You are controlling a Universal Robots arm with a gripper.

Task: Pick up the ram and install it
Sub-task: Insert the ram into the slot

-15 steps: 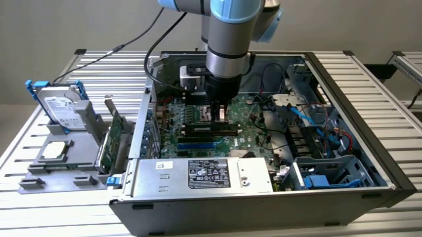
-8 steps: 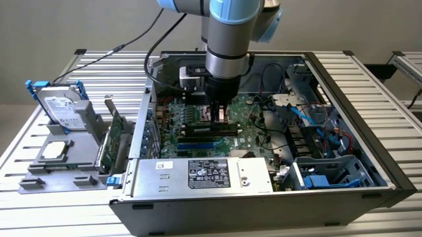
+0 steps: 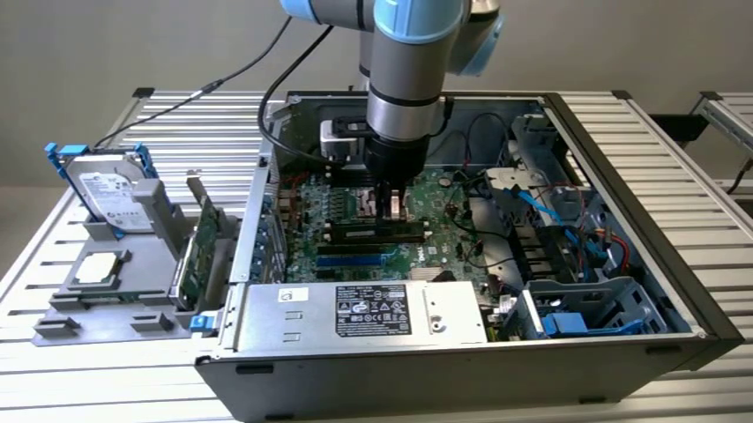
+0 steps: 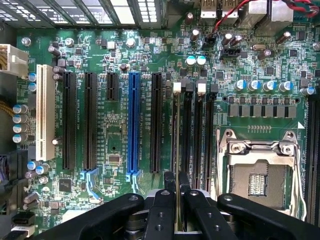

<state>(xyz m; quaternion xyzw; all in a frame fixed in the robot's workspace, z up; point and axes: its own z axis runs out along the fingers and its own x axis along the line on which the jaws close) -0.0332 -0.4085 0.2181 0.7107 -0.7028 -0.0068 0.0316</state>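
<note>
Slatted metal table [image 3: 659, 115] carrying an open computer case [image 3: 676, 300], with 1 robot arm reaching down inside.

Over the green motherboard [image 4: 115, 130], the gripper [image 4: 178, 212] is pinched together on the ram [image 4: 177, 140], which is held on edge and lined up along 1 of the black memory slots [image 4: 192, 135] beside the CPU socket [image 4: 260, 170]. Whether it touches that slot cannot be told. A hard drive [image 3: 112, 189] stands outside the case on the exterior view's left.

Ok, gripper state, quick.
Gripper: closed, holding the ram edge-on over the black memory slots.
</note>
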